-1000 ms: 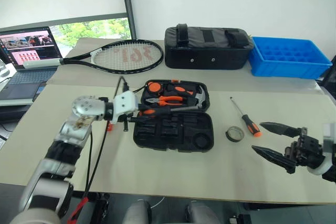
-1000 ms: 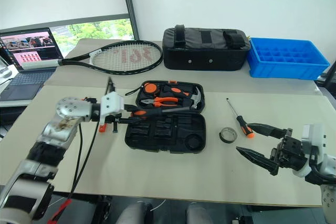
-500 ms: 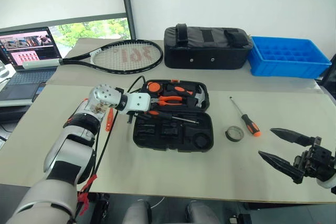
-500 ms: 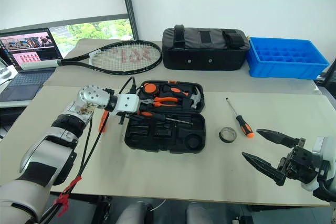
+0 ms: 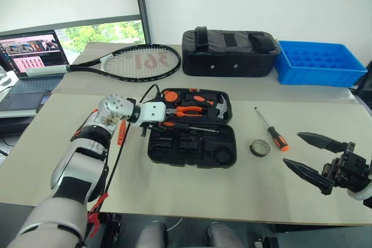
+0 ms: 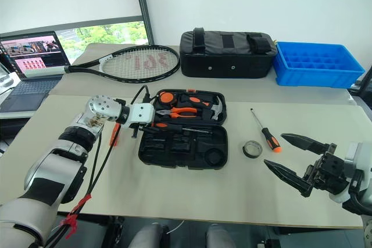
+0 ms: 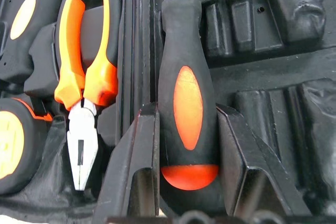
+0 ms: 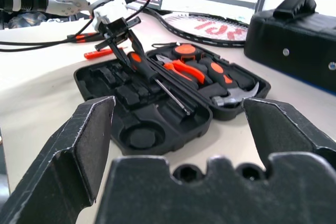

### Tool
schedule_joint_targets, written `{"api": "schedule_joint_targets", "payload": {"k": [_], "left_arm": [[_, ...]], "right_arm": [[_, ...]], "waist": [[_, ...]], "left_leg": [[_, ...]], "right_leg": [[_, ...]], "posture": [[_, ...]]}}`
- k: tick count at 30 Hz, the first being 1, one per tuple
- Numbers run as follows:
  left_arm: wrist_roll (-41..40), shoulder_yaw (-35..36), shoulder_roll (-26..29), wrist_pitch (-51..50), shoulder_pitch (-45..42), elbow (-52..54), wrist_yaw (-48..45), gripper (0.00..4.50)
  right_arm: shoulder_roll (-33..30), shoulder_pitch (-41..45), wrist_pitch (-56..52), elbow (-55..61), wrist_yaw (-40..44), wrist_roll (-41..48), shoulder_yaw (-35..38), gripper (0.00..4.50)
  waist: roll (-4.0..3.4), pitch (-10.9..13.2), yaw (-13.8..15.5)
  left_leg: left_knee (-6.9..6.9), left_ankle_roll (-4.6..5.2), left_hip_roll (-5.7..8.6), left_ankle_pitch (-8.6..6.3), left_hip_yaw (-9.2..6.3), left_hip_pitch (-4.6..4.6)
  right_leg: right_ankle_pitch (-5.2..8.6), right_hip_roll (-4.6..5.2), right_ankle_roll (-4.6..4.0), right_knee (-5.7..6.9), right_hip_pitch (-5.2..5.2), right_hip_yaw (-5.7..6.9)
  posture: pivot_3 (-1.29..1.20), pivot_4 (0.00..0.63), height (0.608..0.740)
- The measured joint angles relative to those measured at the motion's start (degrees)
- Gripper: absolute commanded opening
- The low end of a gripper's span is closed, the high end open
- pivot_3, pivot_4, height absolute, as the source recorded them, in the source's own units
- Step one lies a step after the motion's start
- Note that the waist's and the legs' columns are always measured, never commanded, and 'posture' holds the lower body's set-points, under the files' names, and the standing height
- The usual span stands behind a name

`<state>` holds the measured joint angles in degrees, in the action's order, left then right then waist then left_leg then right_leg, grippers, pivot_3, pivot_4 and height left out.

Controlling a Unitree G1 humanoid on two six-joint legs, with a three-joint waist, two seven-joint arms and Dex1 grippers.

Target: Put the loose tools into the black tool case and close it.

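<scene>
One screwdriver (image 7: 188,111) has come down with the left gripper (image 7: 186,145) into the open black tool case (image 5: 192,146): a second ago it was carried at the case's left edge, and now its handle lies along the middle ridge between the two halves, shaft pointing away from the fingers across the moulded slots. The left fingers (image 7: 140,150) have begun to part; in the left wrist view they stand on either side of the handle, close against it, and I cannot tell whether they grip it or only flank it. My judgement is that this tool is being let go, though it seems to rest across the ridge and not down in a slot.

Well apart from those fingers, over the table to the case's right, the right gripper (image 5: 317,155) hangs with its fingers spread wide, holding nothing. Between it and the case lie a second screwdriver (image 5: 270,129) and the tape roll (image 5: 259,148), close together. A small orange tool (image 5: 121,132) lies just under the left wrist, outside the case. The case cannot be shut yet.
</scene>
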<state>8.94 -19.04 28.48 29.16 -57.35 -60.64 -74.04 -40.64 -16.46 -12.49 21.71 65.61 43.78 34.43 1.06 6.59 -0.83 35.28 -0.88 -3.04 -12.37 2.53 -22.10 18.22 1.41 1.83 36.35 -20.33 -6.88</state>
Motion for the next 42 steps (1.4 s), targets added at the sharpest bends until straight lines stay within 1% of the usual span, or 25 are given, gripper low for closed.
{"api": "schedule_joint_targets", "payload": {"k": [1,2,3,4,10,12,13,16,17,19,20,21,22,27,34,42], "left_arm": [[-0.06,0.11,0.09,-0.05,0.00,0.42,-0.26,3.01],[0.03,0.17,0.15,-0.21,-0.01,0.78,0.09,3.20],[0.20,0.23,0.25,-0.21,-0.01,0.99,0.99,3.65],[0.21,0.41,0.26,-0.22,-0.02,1.02,1.87,3.95],[-0.56,2.21,0.21,-0.63,-0.08,1.30,2.83,3.95],[-4.05,4.81,-0.49,-2.45,-0.18,2.77,0.85,3.42],[-6.92,6.80,-1.74,-4.54,-0.32,4.37,-0.66,3.19],[-12.83,10.14,-4.89,-10.03,-0.77,8.91,-2.85,1.96],[-13.58,10.32,-5.34,-11.06,-0.76,9.87,-3.09,1.71],[-13.60,10.23,-5.95,-12.39,0.10,11.59,-3.18,0.84],[-13.58,10.10,-6.36,-12.94,0.87,12.12,-3.22,0.55],[-13.53,9.83,-6.85,-13.12,1.82,12.46,-3.22,0.08],[-13.49,9.37,-7.30,-13.19,2.50,12.46,-3.19,0.02],[-9.80,6.45,-8.62,-11.93,4.16,10.65,-1.46,0.02],[-3.00,2.81,-9.99,-7.39,2.78,2.79,4.37,0.02],[-2.05,2.44,-10.22,-5.53,2.06,-1.62,6.67,0.02]], "right_arm": [[-0.04,0.01,-0.11,0.00,-0.03,0.07,-0.02,4.50],[-0.19,0.12,-0.17,0.03,-0.07,0.15,-0.05,4.50],[-0.31,0.16,-0.22,0.15,-0.17,0.18,-0.06,4.50],[-0.35,0.16,-0.29,0.23,-0.32,0.19,-0.06,4.50],[-0.40,0.10,-0.58,0.40,-0.82,0.22,-0.06,4.50],[-0.40,-0.07,-0.58,0.53,-0.92,0.23,-0.06,4.50],[-0.40,-0.11,-0.59,0.60,-1.01,0.23,-0.07,4.50],[-0.40,0.30,-0.59,1.21,-1.39,0.23,-0.33,4.50],[-0.40,0.31,-0.59,1.28,-1.53,0.23,-0.39,4.50],[-0.40,0.35,-0.59,1.29,-1.87,0.23,-0.46,4.50],[-0.40,0.36,-0.60,1.29,-1.99,0.23,-0.48,4.50],[-0.40,0.36,-0.61,1.29,-2.05,0.23,-0.51,4.50],[-0.40,0.36,-0.62,1.29,-2.07,0.23,-0.55,4.50],[-0.57,0.38,-0.79,1.32,-2.20,0.23,-0.65,4.50],[-0.99,0.74,-1.95,1.69,-2.91,0.23,-0.68,4.50],[-1.59,0.70,-1.98,2.49,-3.25,-0.17,-1.29,4.50]], "waist": [[0.00,0.00,0.01],[-0.01,0.00,0.02],[-0.01,0.00,0.01],[0.00,0.00,0.00],[-0.04,-0.02,-0.02],[-0.14,-0.08,0.07],[-0.18,-0.10,0.18],[-0.24,-0.14,0.50],[-0.24,-0.14,0.45],[-0.19,-0.11,0.24],[-0.17,-0.10,0.09],[-0.21,-0.10,-0.03],[-0.25,-0.09,-0.07],[-0.23,-0.07,-0.11],[-0.23,-0.07,0.07],[-0.25,-0.12,-0.35]], "left_leg": [[0.00,0.00,0.00,0.00,-0.04,-0.01],[0.00,0.00,0.02,0.00,-0.05,-0.01],[0.00,0.00,0.04,0.00,-0.06,0.00],[0.01,0.00,0.04,0.00,-0.07,0.00],[0.03,0.00,0.05,0.00,-0.12,-0.04],[0.05,0.00,0.07,0.01,-0.15,-0.11],[0.09,0.00,0.08,0.01,-0.16,-0.15],[0.31,0.03,0.14,0.00,-0.27,-0.26],[0.38,0.06,0.15,-0.02,-0.29,-0.26],[0.42,0.06,0.18,-0.03,-0.35,-0.25],[0.46,0.06,0.18,-0.03,-0.36,-0.25],[0.48,0.06,0.18,-0.03,-0.36,-0.23],[0.52,0.06,0.18,-0.02,-0.37,-0.23],[0.65,0.06,0.21,0.00,-0.49,-0.22],[0.66,0.06,0.24,0.00,-0.57,-0.23],[0.68,0.10,0.28,0.04,-0.63,-0.04]], "right_leg": [[0.00,0.00,0.00,-0.01,0.01,0.00],[0.00,0.00,0.00,-0.01,0.03,-0.01],[0.00,0.01,0.01,-0.01,0.03,-0.03],[0.00,0.00,0.01,0.00,0.05,-0.03],[0.00,0.00,0.00,0.02,0.03,-0.02],[0.00,0.00,0.00,0.02,0.02,-0.03],[0.00,0.00,0.00,0.02,0.03,-0.03],[0.02,0.00,0.03,0.14,0.05,-0.04],[0.03,0.00,0.04,0.24,0.05,-0.05],[0.04,-0.01,0.05,0.31,0.05,-0.06],[0.04,-0.02,0.05,0.34,0.06,-0.06],[0.04,-0.01,0.05,0.38,0.06,-0.08],[0.04,-0.02,0.05,0.41,0.06,-0.09],[0.08,-0.07,0.12,0.47,0.09,-0.10],[0.12,-0.08,0.19,0.45,0.16,-0.12],[0.21,-0.14,0.35,0.67,0.34,-0.21]], "posture": [[0.00,0.150,0.708],[0.00,0.150,0.708],[0.00,0.150,0.708],[0.00,0.150,0.708],[0.00,0.150,0.708],[0.00,0.150,0.708],[0.00,0.150,0.708],[0.00,0.150,0.708],[0.00,0.150,0.708],[0.00,0.150,0.708],[0.00,0.150,0.708],[0.00,0.150,0.708],[0.00,0.150,0.708],[0.00,0.150,0.708],[0.00,0.150,0.708],[0.00,0.150,0.708]]}}
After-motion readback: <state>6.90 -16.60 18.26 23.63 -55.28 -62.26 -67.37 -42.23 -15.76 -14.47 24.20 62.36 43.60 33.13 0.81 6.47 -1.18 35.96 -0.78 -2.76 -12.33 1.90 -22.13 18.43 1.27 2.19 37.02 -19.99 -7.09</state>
